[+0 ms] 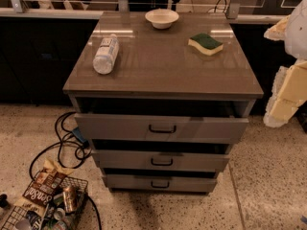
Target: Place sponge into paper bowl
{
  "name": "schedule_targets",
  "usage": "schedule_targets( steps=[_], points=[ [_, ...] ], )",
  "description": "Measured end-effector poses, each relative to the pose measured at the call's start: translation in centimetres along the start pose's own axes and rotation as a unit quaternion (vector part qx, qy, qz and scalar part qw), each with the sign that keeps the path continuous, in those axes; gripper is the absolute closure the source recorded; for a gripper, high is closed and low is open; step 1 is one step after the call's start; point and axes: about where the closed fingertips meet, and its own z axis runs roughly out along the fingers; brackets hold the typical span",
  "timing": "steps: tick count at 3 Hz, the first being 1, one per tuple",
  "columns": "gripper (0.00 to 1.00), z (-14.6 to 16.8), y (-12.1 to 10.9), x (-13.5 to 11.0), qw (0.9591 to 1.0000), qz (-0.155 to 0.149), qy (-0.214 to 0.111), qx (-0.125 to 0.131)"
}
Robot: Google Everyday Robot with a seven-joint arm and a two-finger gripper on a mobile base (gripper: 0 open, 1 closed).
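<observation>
My gripper (269, 75) hangs beyond the bench's (158, 75) right edge, fingers (288, 92) wide and holding nothing. The sponge (205, 44) lies near the back-right corner, left of them, apart from the bowl (162, 18).

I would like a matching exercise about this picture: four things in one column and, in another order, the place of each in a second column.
1. bottle
2. bowl
3. sponge
4. gripper

A. at the picture's right edge, beside the cabinet
B. back middle of the cabinet top
C. lying on its side, left part of the top
D. right part of the top

Pairs: 1-C, 2-B, 3-D, 4-A
</observation>
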Motion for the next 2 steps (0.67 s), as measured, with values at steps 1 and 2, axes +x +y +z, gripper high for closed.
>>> schedule_targets(
  steps=[1,2],
  points=[
    [0.00,0.0,0.0,0.0,1.0000,0.000,0.000,0.000],
    [0.00,1.1,-1.8,0.1,0.9997,0.013,-0.018,0.008]
  ],
)
